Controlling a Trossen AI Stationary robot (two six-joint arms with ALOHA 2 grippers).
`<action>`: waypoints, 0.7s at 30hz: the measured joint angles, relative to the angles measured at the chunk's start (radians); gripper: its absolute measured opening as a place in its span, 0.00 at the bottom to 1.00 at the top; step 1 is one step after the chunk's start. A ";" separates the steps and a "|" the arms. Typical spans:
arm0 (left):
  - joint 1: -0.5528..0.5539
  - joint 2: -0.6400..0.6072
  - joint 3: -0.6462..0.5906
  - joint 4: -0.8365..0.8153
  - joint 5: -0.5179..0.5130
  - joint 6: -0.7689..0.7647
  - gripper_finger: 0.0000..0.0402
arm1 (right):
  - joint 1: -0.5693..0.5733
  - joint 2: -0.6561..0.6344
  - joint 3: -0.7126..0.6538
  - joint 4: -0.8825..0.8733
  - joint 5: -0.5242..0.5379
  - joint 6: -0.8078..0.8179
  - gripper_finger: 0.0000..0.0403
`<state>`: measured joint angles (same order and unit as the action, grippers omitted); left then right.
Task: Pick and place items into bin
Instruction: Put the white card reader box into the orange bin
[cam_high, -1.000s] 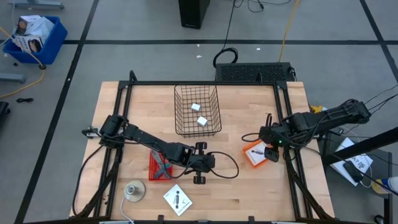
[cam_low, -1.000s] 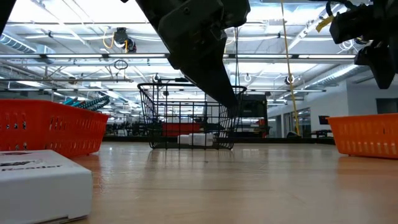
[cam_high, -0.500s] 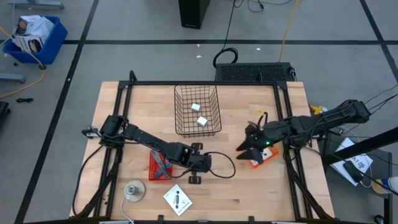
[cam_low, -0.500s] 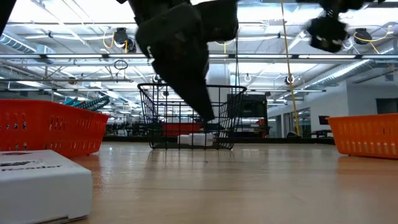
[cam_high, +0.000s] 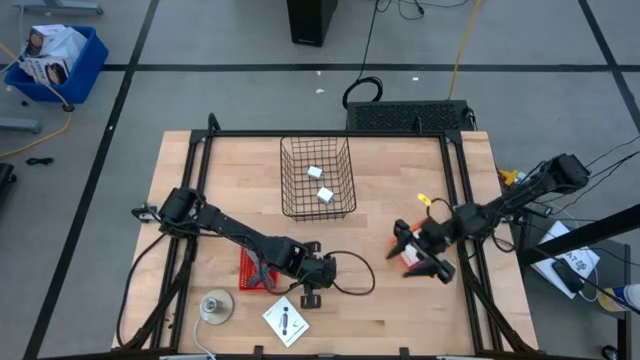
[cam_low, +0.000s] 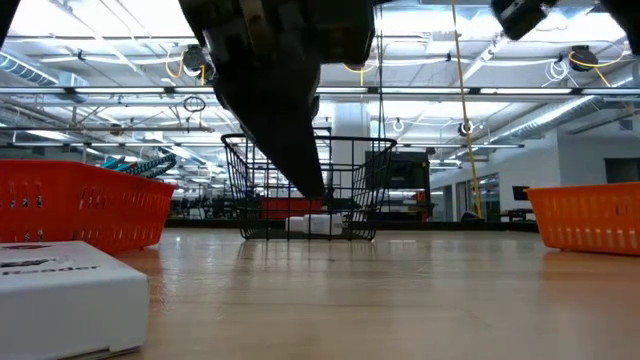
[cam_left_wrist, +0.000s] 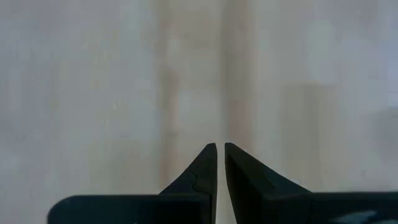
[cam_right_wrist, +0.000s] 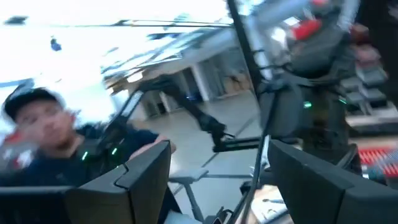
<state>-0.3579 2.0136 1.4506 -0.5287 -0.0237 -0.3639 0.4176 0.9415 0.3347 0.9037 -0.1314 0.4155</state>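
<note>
Jaws nearly pressed together, with only a sliver of daylight between the tips, is how the left gripper (cam_high: 311, 284) stands, pointing down at bare wood and holding nothing. It hangs near the front of the table (cam_high: 380, 310), just beyond the white box (cam_high: 285, 320) with black marks and beside the red tray (cam_high: 247, 278), where a grey tool (cam_high: 262, 266) lies. The right gripper (cam_high: 425, 257) has its jaws spread wide and empty; its wrist camera looks out into the room, where a person sits, so it is tilted up off the table, over the orange tray (cam_high: 410, 254).

Two white cubes (cam_high: 318, 183) already sit in the wire basket (cam_high: 341, 180) at the back. The round grey disc (cam_high: 215, 306) lies at the front left corner.

I'd call this the gap between picks: both grippers are empty and looking for the next item. The left one seems nearest the box or the grey tool. For either it would have to open first, then come down squarely over the piece; the thick box stands well up off the wood, with sides to grip.
</note>
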 joint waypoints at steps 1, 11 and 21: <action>-0.007 0.000 0.000 0.016 0.021 -0.003 0.09 | 0.018 0.003 -0.021 0.048 0.000 -0.039 0.65; -0.055 0.000 0.000 0.071 0.023 0.020 0.09 | 0.156 0.075 -0.044 0.259 0.159 -0.326 0.64; -0.052 -0.009 0.000 0.003 0.073 -0.059 0.09 | 0.099 0.195 0.053 0.032 0.340 -0.218 0.29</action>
<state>-0.4097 2.0048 1.4509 -0.5259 0.0496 -0.4233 0.5165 1.1362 0.3878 0.9353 0.2091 0.1978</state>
